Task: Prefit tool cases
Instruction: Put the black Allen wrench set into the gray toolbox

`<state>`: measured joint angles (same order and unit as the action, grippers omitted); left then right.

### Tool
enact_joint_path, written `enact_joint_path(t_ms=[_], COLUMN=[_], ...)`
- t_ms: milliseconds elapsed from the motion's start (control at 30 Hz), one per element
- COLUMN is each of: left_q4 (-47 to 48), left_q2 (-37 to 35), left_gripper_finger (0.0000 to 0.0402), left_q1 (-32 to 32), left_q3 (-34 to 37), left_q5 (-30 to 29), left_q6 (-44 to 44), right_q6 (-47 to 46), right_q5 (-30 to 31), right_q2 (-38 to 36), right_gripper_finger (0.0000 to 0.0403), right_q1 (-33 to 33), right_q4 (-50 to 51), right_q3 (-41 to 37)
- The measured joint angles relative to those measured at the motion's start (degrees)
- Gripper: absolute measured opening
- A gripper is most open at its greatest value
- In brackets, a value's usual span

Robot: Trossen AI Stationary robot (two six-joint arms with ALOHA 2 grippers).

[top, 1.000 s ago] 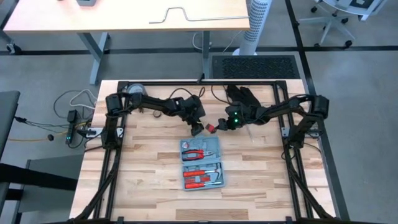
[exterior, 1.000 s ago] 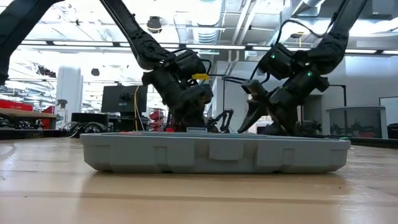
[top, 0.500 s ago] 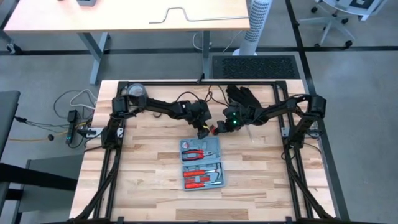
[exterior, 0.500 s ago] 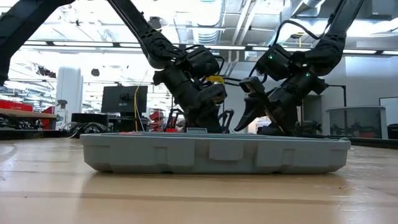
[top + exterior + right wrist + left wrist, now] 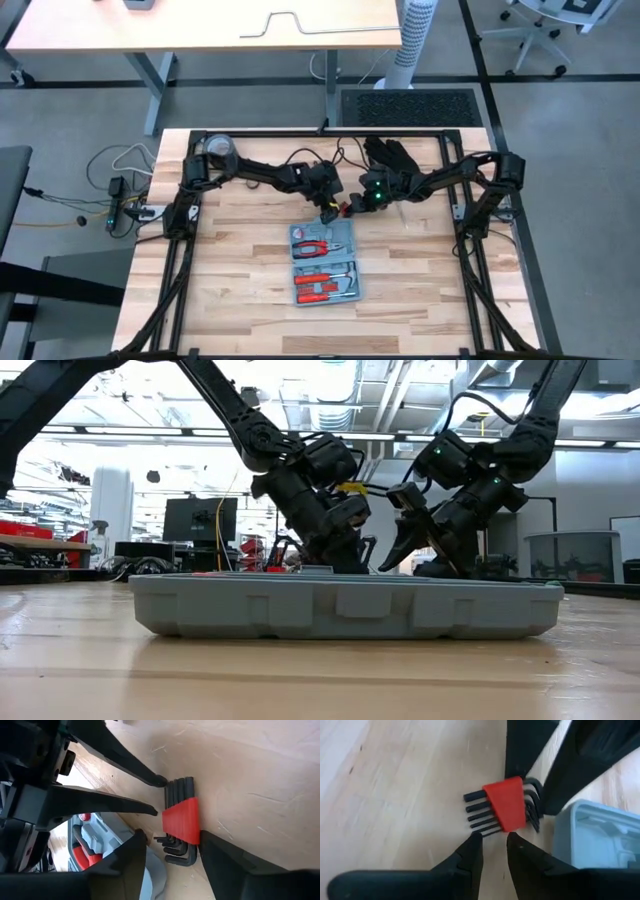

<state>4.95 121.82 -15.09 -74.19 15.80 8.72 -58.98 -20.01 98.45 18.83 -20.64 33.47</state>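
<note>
Two grippers meet over one small thing: a set of hex keys in a red holder, lying on the wooden table just beside the far edge of the light-blue tool case.

The case lies open and flat near the table's middle, with red-handled pliers and other red-handled tools already seated in its grey-blue slots. From the low view its shell looks like thin moulded plastic; I'd judge it light and stiff, apt to skate on the wood if nudged sideways.

The left gripper has its fingertips parted a little, poised at the straight ends of the keys, not yet closed on them. The right gripper straddles the holder with its fingers spread wide, one on either side, and seems to steady or release it; contact is hard to confirm.

Handling, as I read it: the keys are steel, small but dense, rigid and slick. The red holder is plastic and offers the broader, less slippery faces. Take it across the holder's flat sides, not by the thin key shafts, which could pivot or slide out. The bent ends lie toward the case, close to its rim, so there is little room on that side.
</note>
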Motion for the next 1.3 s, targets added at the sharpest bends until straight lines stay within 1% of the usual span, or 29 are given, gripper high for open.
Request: enact_joint_path(t_ms=[200, 367, 467, 567, 700, 733, 800, 900, 1033, 1133, 1167, 1233, 1300], left_q4=[-2.8, -4.2, -4.2, -4.7, -4.4, -4.4, -4.2, -2.2, 4.2, 9.6, 11.8, 16.8, 18.8], left_q2=[0.1, 1.0, 1.0, 1.0, 1.0, 1.0, 0.6, -0.8, -4.2, -7.6, -8.4, -9.7, -11.2], left_gripper_finger=[0.0081, 0.0081, 0.0081, 0.0081, 0.0081, 0.0081, 0.0081, 0.0081, 0.0081, 0.0081, 0.0081, 0.0081, 0.0081], left_q1=[0.0, 0.1, 0.2, 0.2, 0.0, 0.0, -0.3, -1.2, -3.8, -5.8, -6.6, -7.9, -8.9], left_q3=[0.0, -0.1, 0.0, 0.0, 0.0, 0.0, 0.0, 0.1, 0.4, 0.3, 0.2, 0.5, 1.9], left_q5=[-0.8, -0.3, -0.3, -0.2, 0.9, 0.9, 0.9, 1.4, 1.8, 1.9, 2.3, 5.1, 8.1], left_q6=[0.4, 1.8, 1.1, 1.4, 0.8, 0.7, 0.2, -2.1, -5.4, -7.8, -8.8, -10.6, -11.5], right_q6=[-0.1, -0.1, 0.1, 0.2, 0.4, 0.7, 0.5, 2.3, 7.1, 10.3, 11.5, 14.5, 18.0], right_q5=[0.3, 0.5, 0.7, 1.0, 1.1, 1.3, 2.5, 2.7, 3.8, 2.6, 1.9, 0.6, -0.7], right_q2=[0.2, 0.2, 0.2, 0.2, 0.2, 0.2, 0.1, -1.1, -5.2, -8.9, -9.9, -11.2, -11.3], right_gripper_finger=[0.0164, 0.0149, 0.0135, 0.0104, 0.0028, 0.0023, 0.0023, 0.0023, 0.0023, 0.0023, 0.0023, 0.0023, 0.0023], right_q1=[-0.1, -0.1, -0.1, -0.1, 0.0, 0.0, 0.2, 2.0, 5.0, 7.1, 7.5, 7.6, 7.0], right_q4=[-2.2, -2.1, -1.0, 0.7, 0.8, 0.9, 1.2, 1.8, 5.7, 8.9, 10.7, 15.7, 20.4], right_q3=[0.0, 0.0, 0.0, 0.0, 0.0, 0.0, 0.0, 0.0, -0.3, 0.0, 0.8, 3.1, 6.3])
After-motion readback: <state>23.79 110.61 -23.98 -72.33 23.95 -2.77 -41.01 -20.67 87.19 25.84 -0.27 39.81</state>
